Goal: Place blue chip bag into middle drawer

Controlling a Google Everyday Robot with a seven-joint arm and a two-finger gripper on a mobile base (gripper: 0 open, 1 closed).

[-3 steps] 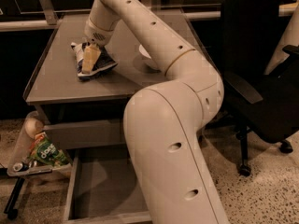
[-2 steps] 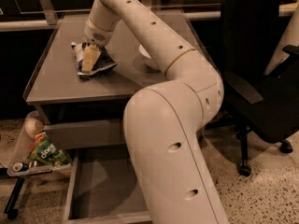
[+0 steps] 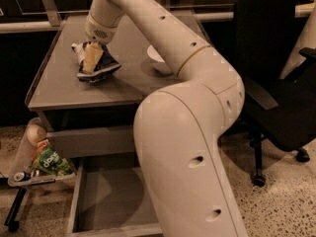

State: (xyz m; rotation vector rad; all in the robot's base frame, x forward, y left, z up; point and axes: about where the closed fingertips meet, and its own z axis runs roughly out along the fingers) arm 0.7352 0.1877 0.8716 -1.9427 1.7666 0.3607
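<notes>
Gripper [image 3: 93, 58] clamps crinkled dark-blue chip bag [image 3: 106, 66] on grey table [image 3: 59, 90], white bowl [image 3: 157, 62] near; my arm [image 3: 187, 147] screens the open grey drawer [image 3: 111, 201].

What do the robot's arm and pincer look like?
The arm is thick, rounded and cream-white: smooth tube segments with small dark round holes and a thin tan ring at one joint. No cables show. The pincer, pale tan, is at the blue chip bag on the grey table.

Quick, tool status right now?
tool: down on the blue chip bag on the tabletop; closed.
</notes>
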